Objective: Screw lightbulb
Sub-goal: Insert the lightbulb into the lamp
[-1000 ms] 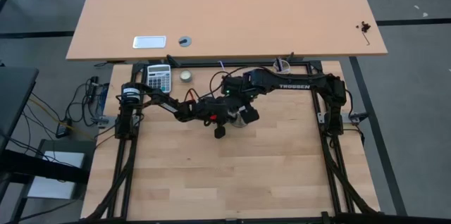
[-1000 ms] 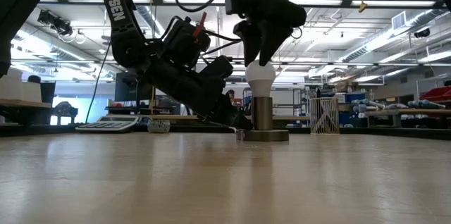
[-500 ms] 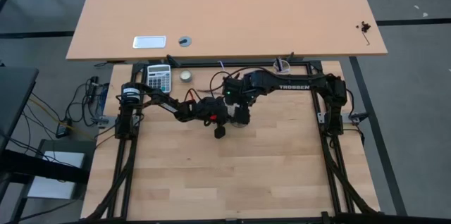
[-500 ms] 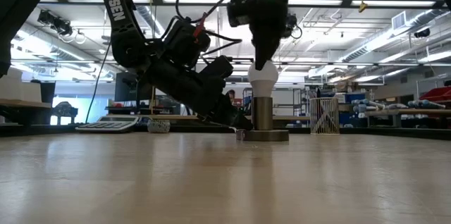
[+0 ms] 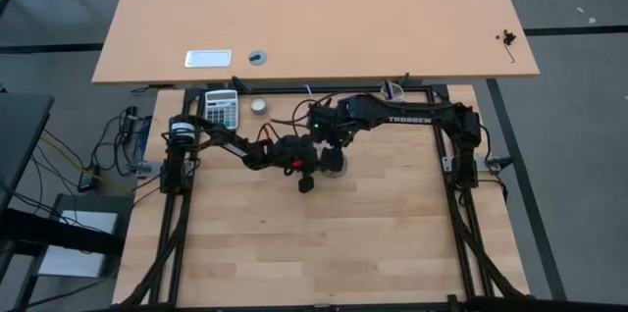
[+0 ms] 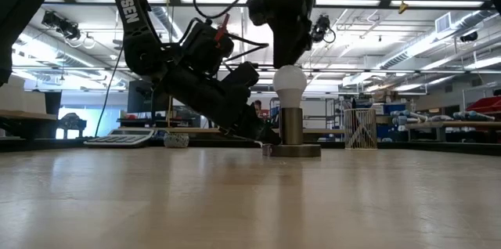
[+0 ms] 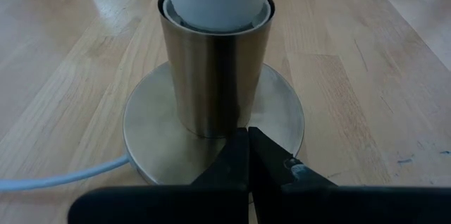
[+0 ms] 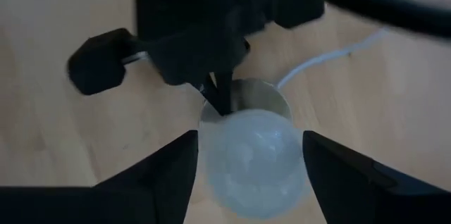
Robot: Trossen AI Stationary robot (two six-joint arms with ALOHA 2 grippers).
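Observation:
The white lightbulb stands upright with its screw end in the round grey metal socket, whose flat base rests on the table near its middle. My right gripper points down over the globe, open, with one finger on either side of its top. My left gripper is shut and slants down from the table's left onto the socket base. The bulb's screw end is hidden inside the socket. My left gripper presses its shut fingertips down on the flat base plate, right at the foot of the socket's cylinder. It comes slanting down from the table's left. The base lies flat on the table. My right gripper: I cannot tell whether its fingers touch the globe.
A calculator, a small pale tin and a mesh cup with pens stand along the table's far edge. The socket's thin white cord trails over the wood. A larger table stands beyond.
My right gripper has turned about its own upright axis over the bulb. The bulb stays upright in the socket, and the base has not moved.

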